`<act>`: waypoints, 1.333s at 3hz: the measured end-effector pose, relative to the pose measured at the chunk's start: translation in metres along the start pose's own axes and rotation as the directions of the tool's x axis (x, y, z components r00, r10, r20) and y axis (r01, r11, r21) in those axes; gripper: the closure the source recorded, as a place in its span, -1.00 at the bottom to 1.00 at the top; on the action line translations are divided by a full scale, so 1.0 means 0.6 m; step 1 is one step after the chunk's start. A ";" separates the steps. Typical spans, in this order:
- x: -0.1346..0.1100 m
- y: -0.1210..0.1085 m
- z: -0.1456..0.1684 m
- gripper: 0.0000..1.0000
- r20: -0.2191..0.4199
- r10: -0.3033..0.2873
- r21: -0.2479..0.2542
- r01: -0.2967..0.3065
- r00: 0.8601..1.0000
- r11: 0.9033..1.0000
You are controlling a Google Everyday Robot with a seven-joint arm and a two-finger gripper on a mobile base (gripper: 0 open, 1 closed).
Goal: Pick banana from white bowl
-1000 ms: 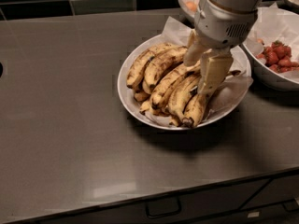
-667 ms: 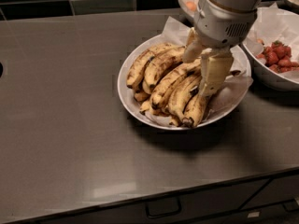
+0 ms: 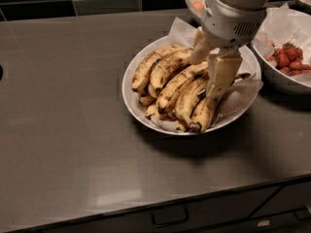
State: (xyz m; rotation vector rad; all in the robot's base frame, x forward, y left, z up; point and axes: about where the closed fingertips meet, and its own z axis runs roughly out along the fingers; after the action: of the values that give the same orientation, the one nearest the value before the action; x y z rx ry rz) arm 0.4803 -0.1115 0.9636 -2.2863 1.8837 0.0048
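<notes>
Hardly any movement is found against the earlier frames: the gripper [image 3: 208, 76] is held at the same spot, low over the right side of the banana pile, and the fruit is laid out as it was. No banana has been raised or shifted.

Its two pale fingers are seen spread, one on the far side of the pile and one on the near-right side, with the upper ends of the fruit between them. Whether the pads are already pressed on a skin cannot be made out.

The banana [image 3: 203, 113], heavily brown-speckled with a dark tip, is lodged at the near-right edge of the pile inside the white bowl [image 3: 126, 95]. Its tip is pointed at the near rim and its upper part is hidden under the near-right finger. It is touched on its left by a neighbouring banana and rests on the crinkled paper liner [image 3: 239, 97].

Since nothing has been displaced, the grasp is judged not yet completed. Closing on the one fruit is probably what is called for, and a neighbour could be caught along with it. The bowl of strawberries [image 3: 287, 79] stands just beside on the right.
</notes>
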 end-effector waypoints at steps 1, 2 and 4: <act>0.000 0.000 -0.001 -0.14 0.000 0.000 0.000 0.000 1.000 1.000; -0.001 -0.002 0.000 -0.08 0.001 -0.001 -0.001 0.001 1.000 1.000; 0.000 0.000 0.005 -0.10 0.007 0.002 -0.007 -0.001 1.000 1.000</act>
State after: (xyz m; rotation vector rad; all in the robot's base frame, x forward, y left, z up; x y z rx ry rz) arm 0.4805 -0.1109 0.9607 -2.2863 1.8850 0.0186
